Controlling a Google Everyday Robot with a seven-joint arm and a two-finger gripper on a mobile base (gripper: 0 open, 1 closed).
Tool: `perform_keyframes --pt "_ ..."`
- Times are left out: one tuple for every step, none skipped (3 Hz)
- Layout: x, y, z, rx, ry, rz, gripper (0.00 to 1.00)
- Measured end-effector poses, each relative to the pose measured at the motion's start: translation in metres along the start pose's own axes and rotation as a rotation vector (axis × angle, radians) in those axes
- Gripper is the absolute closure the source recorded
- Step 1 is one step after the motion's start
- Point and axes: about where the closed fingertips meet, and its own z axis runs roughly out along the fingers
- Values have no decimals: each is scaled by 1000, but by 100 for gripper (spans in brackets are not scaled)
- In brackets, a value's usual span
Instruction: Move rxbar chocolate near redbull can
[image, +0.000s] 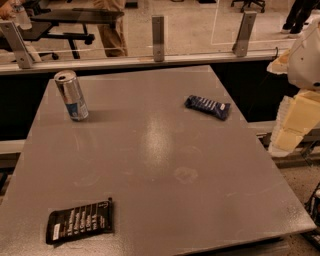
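The rxbar chocolate is a flat black wrapper with rows of white text. It lies at the table's near left corner. The redbull can is silver and blue and stands upright at the far left of the table. The two are far apart, with bare tabletop between them. My gripper shows as pale cream parts under the white arm at the right edge of the view. It is beyond the table's right side and away from both objects.
A smaller dark-blue crinkled wrapper lies at the far right of the grey table. A glass barrier with metal posts runs along the far edge. Office chairs and people's legs are behind it.
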Motion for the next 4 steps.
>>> perform_keyframes --pt "0 0 0 0 0 0 0" --pt "-45 7 5 -25 -78 -79 0" --pt "-105 23 19 -60 -168 -181 0" --pt "-148 45 38 -115 -220 -264 0"
